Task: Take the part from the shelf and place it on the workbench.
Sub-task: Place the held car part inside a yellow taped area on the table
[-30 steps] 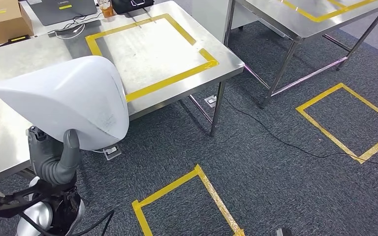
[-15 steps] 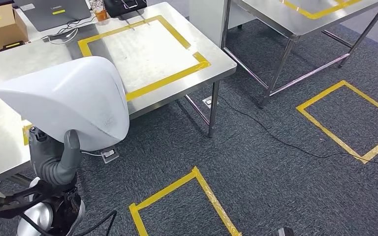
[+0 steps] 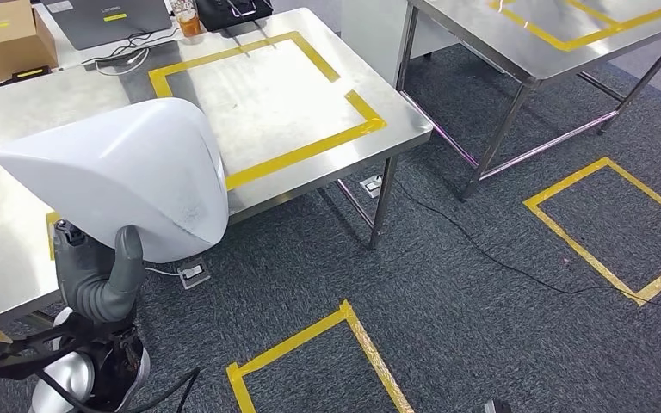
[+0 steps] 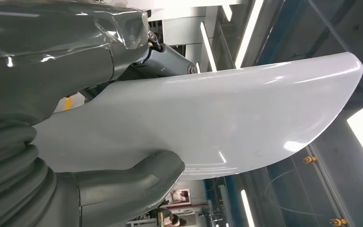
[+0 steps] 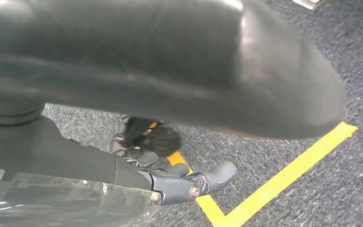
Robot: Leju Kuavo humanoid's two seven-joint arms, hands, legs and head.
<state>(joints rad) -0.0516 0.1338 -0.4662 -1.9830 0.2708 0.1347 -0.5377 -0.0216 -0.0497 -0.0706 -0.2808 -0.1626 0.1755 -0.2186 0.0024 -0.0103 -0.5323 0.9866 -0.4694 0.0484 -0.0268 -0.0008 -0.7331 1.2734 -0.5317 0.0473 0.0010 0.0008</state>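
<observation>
Spanning dark carpet (image 3: 482, 318), steel workbench (image 3: 310, 176)

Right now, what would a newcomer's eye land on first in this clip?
The big white curved part, held up low on the left of the head view by the left robot hand, whose thumb presses on its smooth shell. Behind it stands the steel workbench, marked with a yellow tape rectangle. More yellow tape squares mark the dark carpet.

View swung left — workbench (image 3: 327, 163) shifted in frame; part (image 3: 129, 176) unmoved
</observation>
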